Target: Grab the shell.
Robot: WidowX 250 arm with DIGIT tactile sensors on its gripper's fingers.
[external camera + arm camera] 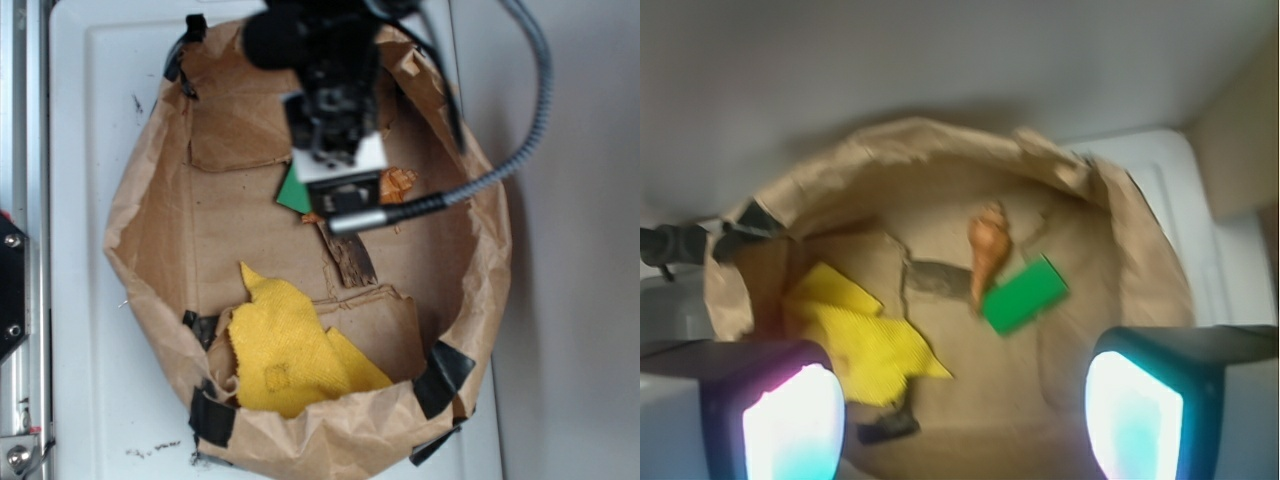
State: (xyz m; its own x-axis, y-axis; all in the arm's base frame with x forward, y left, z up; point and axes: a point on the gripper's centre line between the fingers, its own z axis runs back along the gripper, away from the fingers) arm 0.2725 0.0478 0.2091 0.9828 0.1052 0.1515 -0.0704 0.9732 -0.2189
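The shell [987, 245], a glossy orange-brown spiral, lies on the floor of a cut-down brown paper bag [940, 140], its pointed tip towards a flat green block [1025, 295] that sits beside it. In the exterior view the shell [400, 183] shows only partly behind my arm, with the green block [293, 192] peeking out to the left. My gripper [962, 420] hangs well above the bag floor, open, with nothing between its two fingers [790, 420]. From outside, the gripper [340, 185] is over the shell and block area.
A crumpled yellow cloth [285, 350] lies in the near part of the bag. The bag's raised walls [150, 250] ring the floor, patched with black tape [440, 378]. A grey flexible cable [500, 170] curves past on the right. The bag sits on a white tray [80, 330].
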